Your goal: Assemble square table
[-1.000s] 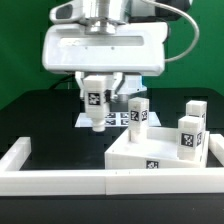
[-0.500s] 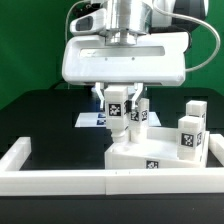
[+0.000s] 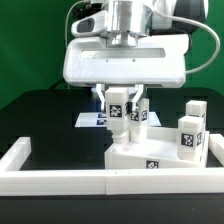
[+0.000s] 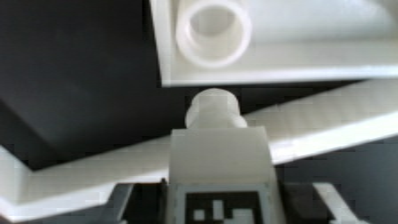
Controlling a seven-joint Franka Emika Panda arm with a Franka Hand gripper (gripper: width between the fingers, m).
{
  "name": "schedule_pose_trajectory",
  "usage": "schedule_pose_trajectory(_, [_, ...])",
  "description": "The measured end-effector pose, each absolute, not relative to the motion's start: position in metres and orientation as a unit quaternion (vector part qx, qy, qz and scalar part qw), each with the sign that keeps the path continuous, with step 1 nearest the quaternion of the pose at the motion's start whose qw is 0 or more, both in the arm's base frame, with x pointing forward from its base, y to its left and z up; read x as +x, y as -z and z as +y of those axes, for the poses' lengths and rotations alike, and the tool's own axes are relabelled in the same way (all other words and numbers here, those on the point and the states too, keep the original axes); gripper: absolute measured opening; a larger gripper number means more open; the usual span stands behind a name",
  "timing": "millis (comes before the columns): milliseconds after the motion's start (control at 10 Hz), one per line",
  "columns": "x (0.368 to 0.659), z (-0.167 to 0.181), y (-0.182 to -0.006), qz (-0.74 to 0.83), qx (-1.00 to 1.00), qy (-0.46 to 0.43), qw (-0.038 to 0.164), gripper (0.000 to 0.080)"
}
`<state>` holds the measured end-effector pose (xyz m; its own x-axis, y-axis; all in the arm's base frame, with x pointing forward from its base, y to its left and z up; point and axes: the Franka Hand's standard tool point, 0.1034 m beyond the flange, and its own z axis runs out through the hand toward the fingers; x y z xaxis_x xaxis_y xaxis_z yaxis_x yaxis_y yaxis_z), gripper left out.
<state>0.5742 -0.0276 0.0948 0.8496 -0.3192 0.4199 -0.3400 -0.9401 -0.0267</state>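
The gripper is clenched on a leg, holding it upright with its tag facing the exterior camera, its lower end over the near corner of the slab on the exterior view's left. In the wrist view the held leg runs out from between the fingers, its rounded peg end pointing toward a round hole in the slab, not yet in it. Three more legs stand on the slab: one just beside the held leg, two toward the exterior view's right. The slab sits against the rim wall.
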Motion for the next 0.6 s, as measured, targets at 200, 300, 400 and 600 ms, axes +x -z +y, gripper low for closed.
schedule_pose_trajectory(200, [0.568, -0.019, -0.087, -0.168, 0.963, -0.209, 0.024, 0.0290])
schedule_pose_trajectory(300, [0.566, -0.018, -0.085, -0.167, 0.964, -0.207, 0.026, 0.0290])
schedule_pose_trajectory(400, [0.564, -0.017, -0.080, -0.165, 0.965, -0.204, 0.027, 0.0290])
schedule_pose_trajectory(600, [0.562, -0.016, -0.075, -0.162, 0.966, -0.201, 0.030, 0.0290])
